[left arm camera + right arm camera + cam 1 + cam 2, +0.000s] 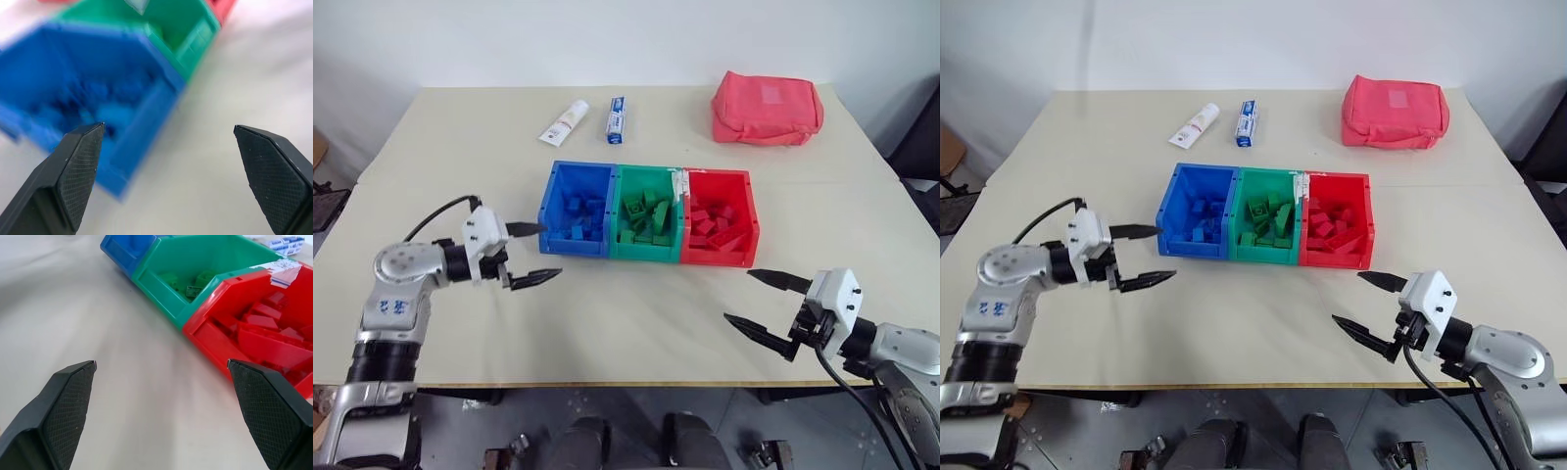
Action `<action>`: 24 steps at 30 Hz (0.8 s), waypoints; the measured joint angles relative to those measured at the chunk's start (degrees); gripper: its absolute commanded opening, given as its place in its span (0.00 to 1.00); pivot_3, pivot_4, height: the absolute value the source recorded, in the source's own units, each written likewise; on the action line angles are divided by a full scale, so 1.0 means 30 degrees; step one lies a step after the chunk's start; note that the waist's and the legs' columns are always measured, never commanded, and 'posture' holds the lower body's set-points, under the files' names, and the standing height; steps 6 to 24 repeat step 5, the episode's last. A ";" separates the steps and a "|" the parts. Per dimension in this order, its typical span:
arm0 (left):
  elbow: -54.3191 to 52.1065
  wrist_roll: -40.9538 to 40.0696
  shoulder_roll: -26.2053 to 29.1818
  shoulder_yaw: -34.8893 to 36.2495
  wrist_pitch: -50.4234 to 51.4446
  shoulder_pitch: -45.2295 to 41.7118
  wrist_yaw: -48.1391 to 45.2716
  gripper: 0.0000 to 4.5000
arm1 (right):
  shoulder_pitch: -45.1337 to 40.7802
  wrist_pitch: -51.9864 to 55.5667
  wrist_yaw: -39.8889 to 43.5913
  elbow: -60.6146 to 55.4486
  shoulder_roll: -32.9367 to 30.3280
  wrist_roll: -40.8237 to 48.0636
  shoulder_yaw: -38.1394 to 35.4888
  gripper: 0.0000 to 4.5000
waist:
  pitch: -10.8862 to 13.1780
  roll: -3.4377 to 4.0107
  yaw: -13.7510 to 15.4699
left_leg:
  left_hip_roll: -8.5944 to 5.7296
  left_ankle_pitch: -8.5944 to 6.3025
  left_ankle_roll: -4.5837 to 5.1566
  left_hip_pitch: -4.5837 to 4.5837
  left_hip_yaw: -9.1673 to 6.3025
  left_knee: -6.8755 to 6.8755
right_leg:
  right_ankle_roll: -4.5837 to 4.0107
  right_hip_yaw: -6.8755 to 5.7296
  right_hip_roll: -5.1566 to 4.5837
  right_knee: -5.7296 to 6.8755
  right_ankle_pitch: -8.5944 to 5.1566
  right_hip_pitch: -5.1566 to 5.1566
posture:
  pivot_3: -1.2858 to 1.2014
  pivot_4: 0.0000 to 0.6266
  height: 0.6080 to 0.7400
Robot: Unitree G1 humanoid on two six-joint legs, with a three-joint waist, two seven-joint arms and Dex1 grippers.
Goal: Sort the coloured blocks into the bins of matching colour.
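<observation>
The three bins sit joined in a row near the middle of the beige tabletop (636, 323): the blue bin (560, 240) on the robot's left, the green bin (644, 251) in the middle, the red bin (751, 211) on the right; blue blocks (579, 221) lie in the blue bin, green blocks (644, 219) in the green, red blocks (715, 223) in the red, each colour piled in its matching box; no brick lies loose on the tabletop. The left gripper (536, 254) hangs just beside the blue bin's outer front corner, its fingers spread wide and grasping nothing; the right gripper (762, 303) hovers over bare tabletop, near the front of the red bin but apart from it, fingers likewise released and empty. Beyond the bins, toward the far edge, lie a white toothpaste tube (564, 122) and a blue-and-white toothpaste tube (616, 119) side by side; a red fabric pouch (767, 107) rests at the far right.
</observation>
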 measured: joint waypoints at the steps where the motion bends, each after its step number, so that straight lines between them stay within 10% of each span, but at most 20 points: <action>1: -0.0038 0.0002 -0.0008 0.0113 -0.0003 0.0803 0.0211 1.00 | -0.0009 -0.0078 0.0026 0.0159 0.0027 -0.0135 0.0000 1.00 | 0.0001 -0.0002 0.0004 | 0.0007 0.0000 -0.0004 -0.0001 -0.0001 0.0001 | -0.0002 -0.0003 0.0003 0.0002 -0.0001 -0.0004 | 0.52 0.24 1.00; 24: -0.0737 -0.0005 -0.0097 0.0303 0.0038 0.1663 0.0861 1.00 | -0.0057 -0.0404 0.0081 0.0228 0.0037 -0.0451 0.0005 1.00 | 0.0002 -0.0004 0.0097 | -0.0004 0.0000 -0.0004 -0.0002 -0.0013 0.0030 | -0.0001 -0.0007 -0.0008 -0.0004 -0.0001 0.0027 | 0.52 0.24 1.00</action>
